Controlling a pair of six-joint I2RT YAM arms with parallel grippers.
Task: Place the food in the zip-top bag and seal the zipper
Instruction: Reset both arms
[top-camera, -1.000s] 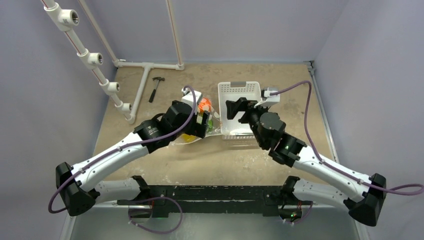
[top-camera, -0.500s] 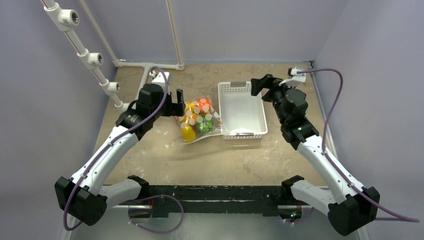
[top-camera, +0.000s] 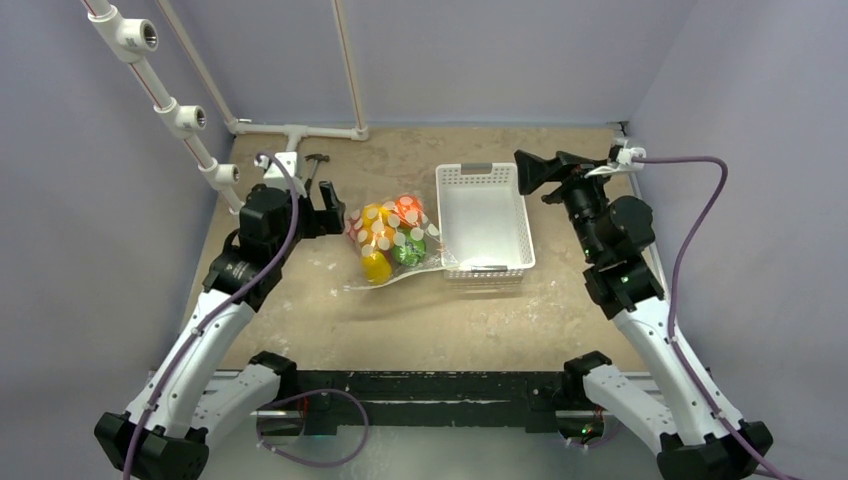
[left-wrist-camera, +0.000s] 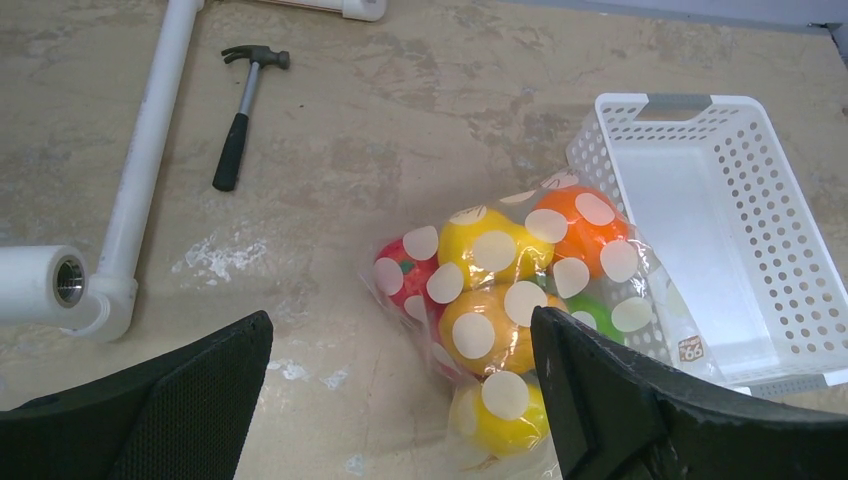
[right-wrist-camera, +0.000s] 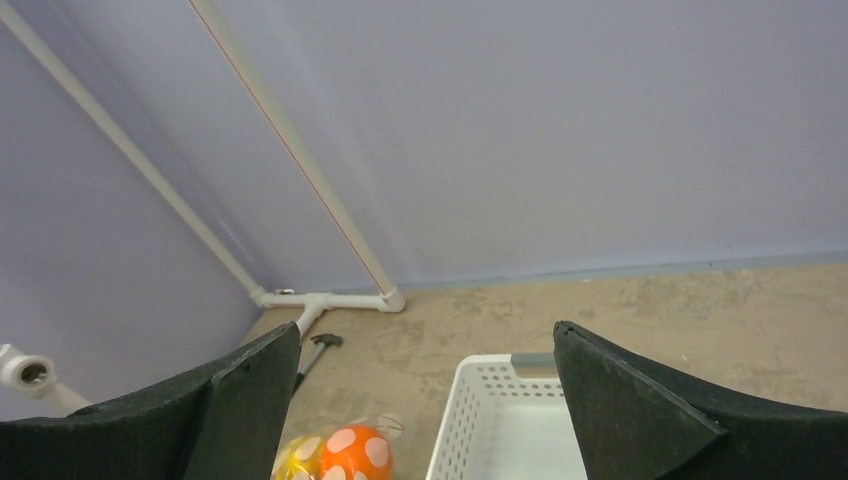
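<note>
With both arms raised off the bench (top-camera: 420, 315), nothing is in grasp on either side. Left arm (top-camera: 215, 310) reaches toward the far left; the left fingers (top-camera: 328, 203) are spread wide and hold nothing, hanging just left of the zip-top bag (left-wrist-camera: 640, 300) and apart from it. Right arm (top-camera: 650, 330) stands at the right edge; the right fingers (top-camera: 530, 172) are likewise spread wide and hold nothing, above the far right corner of the basket (top-camera: 485, 172). White pipe frame (left-wrist-camera: 150, 160) runs along the far left of the bench. The white slotted basket sits at centre right. The zip-top bag lies on the bench, its right side against the basket's left wall. The food (left-wrist-camera: 495, 250) is inside the bag: red, yellow, orange and green pieces bunched together. A small hammer (left-wrist-camera: 238, 125) lies beside the pipe. Zipper state: cannot tell from these views.
</note>
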